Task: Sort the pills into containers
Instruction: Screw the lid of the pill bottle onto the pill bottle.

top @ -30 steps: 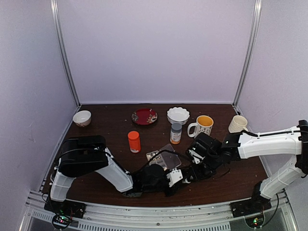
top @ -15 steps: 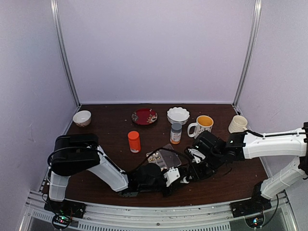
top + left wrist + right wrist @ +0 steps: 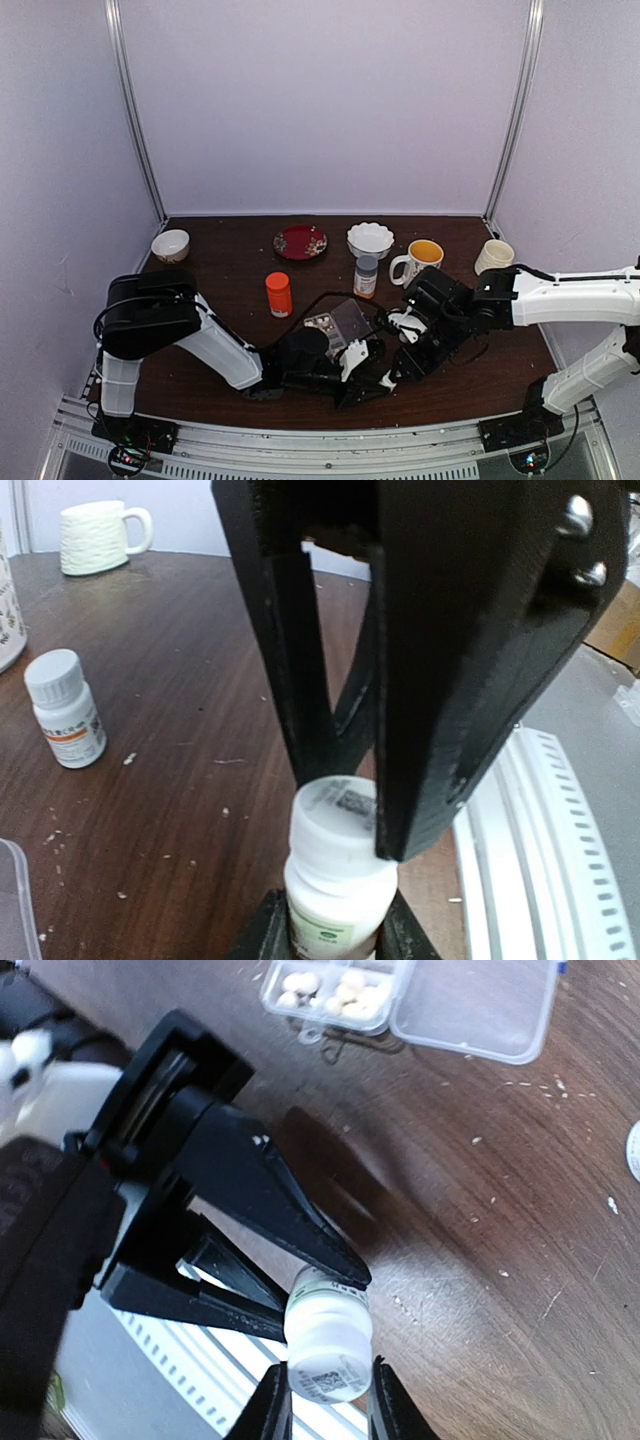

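**Between the two grippers: one bottle, clamped from both ends**

At the near edge of the table (image 3: 190, 670), the left gripper (image 3: 336, 932) is closed on the body of a small white bottle (image 3: 338, 880). The right gripper (image 3: 328, 1402) pinches the same bottle at its cap.

Left wrist cam shows this best. Its own jaws hug the bottle's lower part at the bottom of frame, & the other arm's long black jaws come down from above onto the cap's sides. Right wrist cam gives the reverse: the cap end, w/ a printed code, faces the lens btwn its own jaws, & the left arm's jaws reach in from beyond.

The right wrist cam shows the pill box most clearly. The pill box (image 3: 322, 1016) lies well beyond its fingertips, w/ the lid (image 3: 480, 1005) swung open flat beside it & pale pills (image 3: 352, 980) in the cells. How many cells are filled, can't tell.

Top cam puts the box near the left gripper, on its far side, apart from both hands. It also adds an orange-red bottle (image 3: 279, 294) farther back.

Left wrist cam alone shows a second small bottle (image 3: 62, 708) w/ an orange label band, upright, off to the left of its jaws. A white mug (image 3: 95, 538) stands far beyond.
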`<state>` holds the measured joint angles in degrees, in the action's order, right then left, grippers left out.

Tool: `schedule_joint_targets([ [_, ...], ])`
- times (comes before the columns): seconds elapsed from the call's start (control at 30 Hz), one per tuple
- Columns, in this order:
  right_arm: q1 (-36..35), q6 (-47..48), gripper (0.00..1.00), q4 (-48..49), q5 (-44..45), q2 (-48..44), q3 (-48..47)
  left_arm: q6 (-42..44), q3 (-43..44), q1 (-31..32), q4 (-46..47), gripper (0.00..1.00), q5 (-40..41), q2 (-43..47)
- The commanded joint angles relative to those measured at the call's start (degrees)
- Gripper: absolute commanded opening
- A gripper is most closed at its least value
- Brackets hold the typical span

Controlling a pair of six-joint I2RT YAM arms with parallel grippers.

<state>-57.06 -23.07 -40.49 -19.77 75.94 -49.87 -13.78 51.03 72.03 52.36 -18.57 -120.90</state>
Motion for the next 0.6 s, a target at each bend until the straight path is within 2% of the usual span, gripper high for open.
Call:
schedule_joint_targets([
  [0.0, -0.2, 6.6, 0.24, -6.5, 3.1, 1.8, -1.2, -2.5, 2.0, 0.3, 5.4, 0.02, -8.6, 4.6],
  [0.2, -0.2, 3.5, 0.23, -5.8, 3.0, 2.5, -1.9, 0.8, 1.3, 0.3, 0.4, 0.01, -4.0, 7.4],
  [0.4, -0.3, 1.0, 0.29, -4.2, 2.1, 1.9, -1.8, 3.4, 2.2, 0.4, -4.0, 0.02, -3.6, 9.3],
  [0.47, -0.3, 0.3, 0.35, -3.7, 1.8, 1.7, -1.6, 3.8, 2.2, 0.5, -4.6, 0.02, -3.1, 9.6],
  [0.57, -0.2, -0.3, 0.35, -3.7, 2.0, 1.5, -1.5, 4.2, 2.2, 0.5, -5.2, 0.02, -2.8, 9.7],
])
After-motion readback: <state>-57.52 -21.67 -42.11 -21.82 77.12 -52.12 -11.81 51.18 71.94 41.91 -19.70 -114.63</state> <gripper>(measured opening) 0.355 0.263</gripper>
